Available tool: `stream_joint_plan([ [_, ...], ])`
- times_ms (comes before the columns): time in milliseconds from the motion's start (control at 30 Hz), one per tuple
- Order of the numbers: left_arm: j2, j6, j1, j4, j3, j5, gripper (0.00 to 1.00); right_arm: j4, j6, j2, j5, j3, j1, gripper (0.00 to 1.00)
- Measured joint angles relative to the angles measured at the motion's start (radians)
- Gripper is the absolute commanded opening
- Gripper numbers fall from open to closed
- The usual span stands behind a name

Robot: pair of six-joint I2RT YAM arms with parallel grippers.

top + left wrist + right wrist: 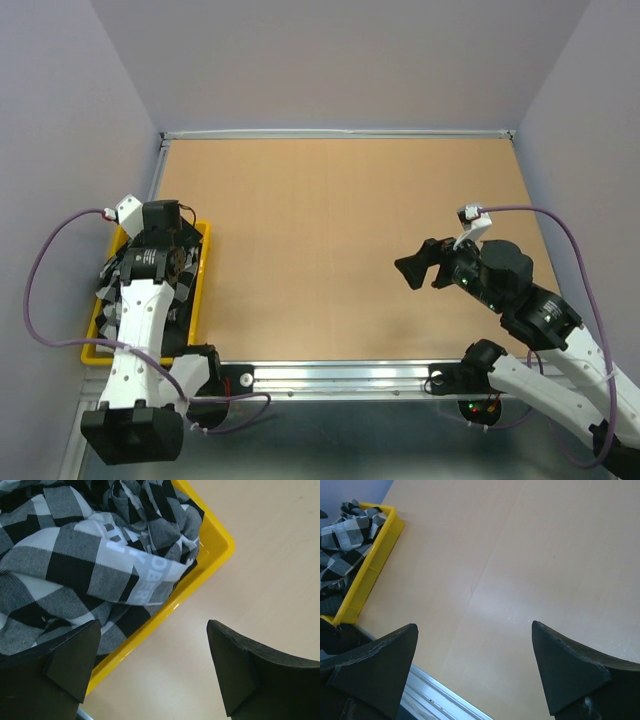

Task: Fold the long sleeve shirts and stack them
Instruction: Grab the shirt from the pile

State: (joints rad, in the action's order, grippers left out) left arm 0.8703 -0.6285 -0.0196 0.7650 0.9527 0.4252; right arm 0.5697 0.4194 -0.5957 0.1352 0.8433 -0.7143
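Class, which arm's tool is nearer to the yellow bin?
Left. The left tool hovers over the bin's corner, beside the check shirt; the right tool is across the table, well away from the bin.

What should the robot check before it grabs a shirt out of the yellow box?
1. Left fingers open: ok, spread wide.
2. Left fingers lined up over the checked shirt: not yet; the side edge of the yellow bin sits between them in the wrist view.
3. Right fingers open and holding nothing: ok, over bare table.
4. Room to fold: ok, nothing lies on the wood between the arms.
5. Black shirt spotted: cannot tell; only checked cloth shows clearly in the bin.
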Motion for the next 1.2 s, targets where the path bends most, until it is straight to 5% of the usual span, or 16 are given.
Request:
stream_joint_plan([
  [533, 0.206, -0.089, -0.287, -0.331, -0.127, -0.085, 0.94, -0.001, -0.032, -0.135, 0.008, 0.000, 0.000, 1.00],
  [633, 0.227, -0.100, -0.308, -0.364, -0.168, -0.108, 0.84, -0.002, -0.043, -0.169, 0.008, 0.000, 0.000, 1.00],
  [733, 0.228, -0.112, -0.315, -0.388, -0.197, -0.119, 0.63, -0.002, -0.053, -0.183, 0.007, 0.000, 0.000, 1.00],
  [933, 0.224, -0.122, -0.322, -0.404, -0.218, -0.123, 0.04, -0.005, -0.070, -0.185, 0.007, 0.000, 0.000, 1.00],
  [1200, 0.133, -0.090, -0.323, -0.300, -0.089, -0.128, 0.00, -0.008, -0.095, -0.202, 0.007, 0.039, 0.000, 1.00],
])
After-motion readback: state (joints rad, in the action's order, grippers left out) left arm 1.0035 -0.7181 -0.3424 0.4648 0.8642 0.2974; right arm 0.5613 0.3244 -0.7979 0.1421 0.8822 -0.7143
